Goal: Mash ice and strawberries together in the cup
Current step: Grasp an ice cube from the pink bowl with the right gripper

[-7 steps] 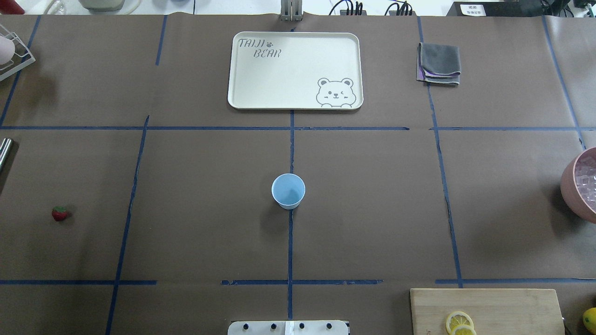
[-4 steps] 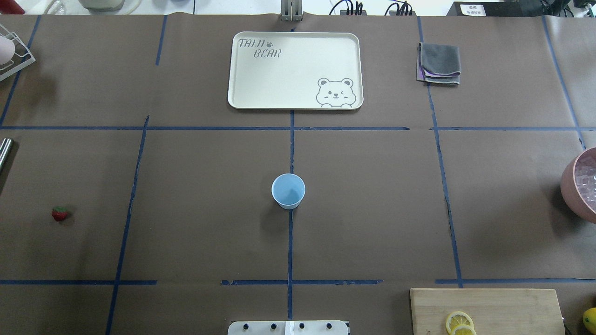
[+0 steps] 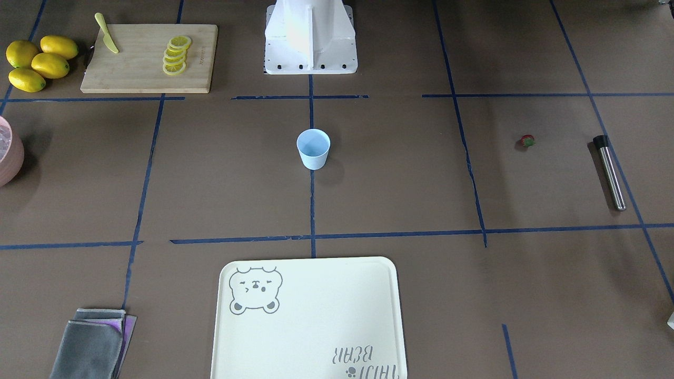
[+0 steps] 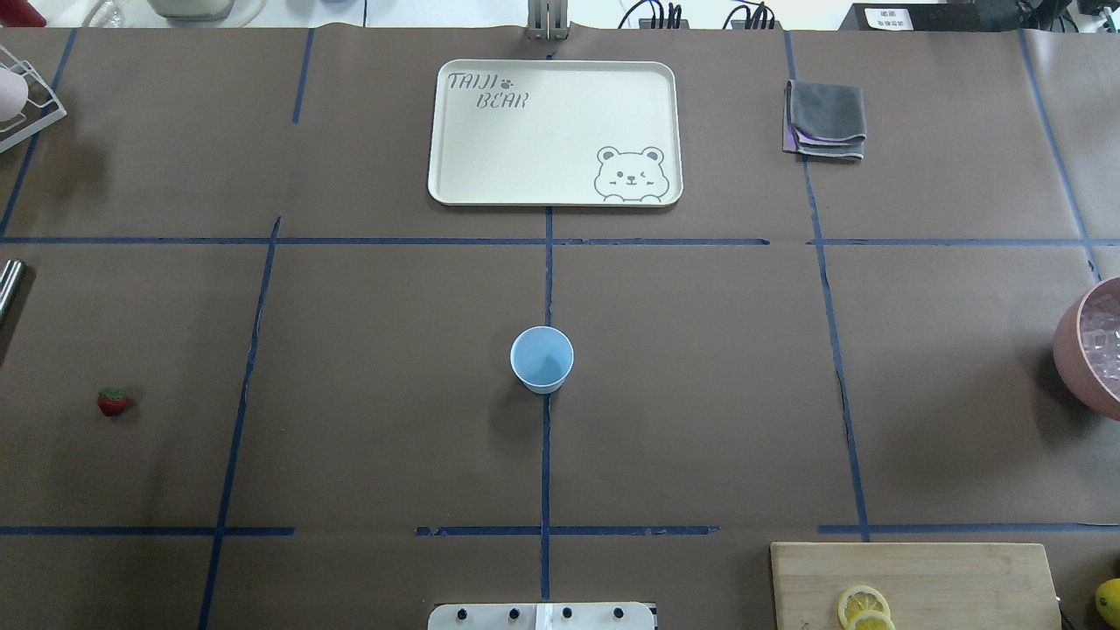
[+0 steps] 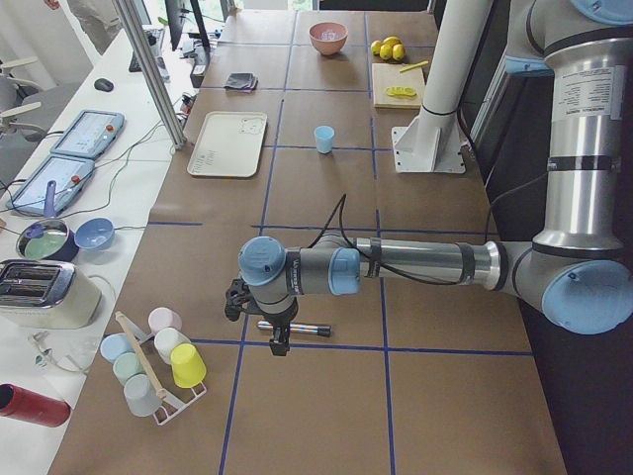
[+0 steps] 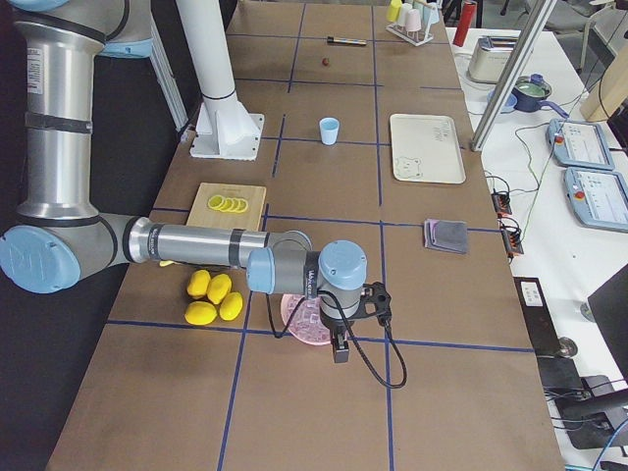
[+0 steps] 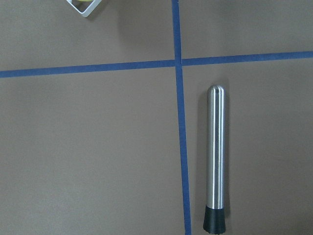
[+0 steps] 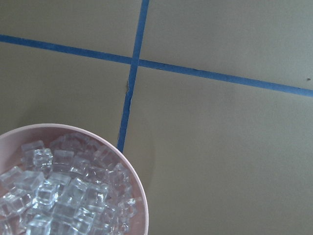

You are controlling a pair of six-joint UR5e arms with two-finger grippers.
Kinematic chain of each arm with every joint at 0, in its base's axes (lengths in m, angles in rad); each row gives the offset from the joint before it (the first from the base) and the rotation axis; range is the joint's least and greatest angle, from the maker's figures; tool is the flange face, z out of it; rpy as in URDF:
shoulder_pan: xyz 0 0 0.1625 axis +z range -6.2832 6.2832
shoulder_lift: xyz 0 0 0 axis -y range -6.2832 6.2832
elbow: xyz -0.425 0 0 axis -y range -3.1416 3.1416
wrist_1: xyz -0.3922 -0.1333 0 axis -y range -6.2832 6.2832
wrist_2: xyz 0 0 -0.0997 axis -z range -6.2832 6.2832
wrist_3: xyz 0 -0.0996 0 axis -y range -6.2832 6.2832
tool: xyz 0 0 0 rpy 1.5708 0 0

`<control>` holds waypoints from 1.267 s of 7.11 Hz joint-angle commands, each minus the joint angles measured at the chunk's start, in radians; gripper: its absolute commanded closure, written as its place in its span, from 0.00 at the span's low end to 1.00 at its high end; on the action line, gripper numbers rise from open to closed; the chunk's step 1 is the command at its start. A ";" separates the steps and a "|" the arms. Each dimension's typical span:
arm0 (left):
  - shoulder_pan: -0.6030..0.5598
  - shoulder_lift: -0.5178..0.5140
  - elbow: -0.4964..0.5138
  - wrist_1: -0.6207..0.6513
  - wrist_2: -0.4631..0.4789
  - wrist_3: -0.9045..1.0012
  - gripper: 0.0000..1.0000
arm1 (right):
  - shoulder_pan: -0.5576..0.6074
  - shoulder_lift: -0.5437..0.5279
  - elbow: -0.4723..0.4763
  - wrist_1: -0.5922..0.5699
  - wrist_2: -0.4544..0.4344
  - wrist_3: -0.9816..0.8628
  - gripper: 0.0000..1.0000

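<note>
Cup [image 4: 542,359] stands upright mid-tabletop [image 4: 394,437], on the centre blue tape line.
Beyond the cup, away from the robot base: cream bear tray [image 4: 490,149], apart from it.
Beyond the cup and to its right (robot's): folded grey cloth [image 4: 826,118].
Well left of the cup: the strawberry [image 4: 111,402], lying alone on the tabletop.
Right of the cup, toward the base: cutting board [image 3: 142,68] with lemon slices [image 3: 175,55] and a small yellow-green knife [image 3: 107,40]. Whole lemons [image 3: 39,62] sit just past the board.
Further left of the cup than the strawberry: steel muddler [image 7: 216,156] with a black end, lying flat. Left tool [image 5: 280,346] hangs over it; open or closed, can't tell, it only shows in the side view.
Far right of the cup: pink bowl [image 8: 134,176] holding the ice [image 8: 58,196]. Right tool [image 6: 340,353] hangs over the bowl; state can't be told either.
</note>
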 commanded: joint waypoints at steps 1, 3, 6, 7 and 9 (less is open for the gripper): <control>0.000 0.002 0.001 0.000 0.000 0.000 0.00 | -0.003 0.003 0.003 0.001 0.009 -0.001 0.00; 0.000 0.002 0.001 0.000 0.000 0.000 0.00 | -0.003 -0.006 0.003 0.063 0.026 -0.001 0.00; 0.002 0.002 0.001 0.000 0.000 -0.002 0.00 | -0.010 -0.005 0.058 0.067 0.113 0.002 0.00; 0.002 0.002 0.001 0.000 0.000 -0.002 0.00 | -0.021 0.001 0.061 0.067 0.112 0.005 0.00; 0.002 0.002 0.001 -0.001 0.000 0.000 0.00 | -0.141 0.027 0.133 0.067 0.096 0.155 0.01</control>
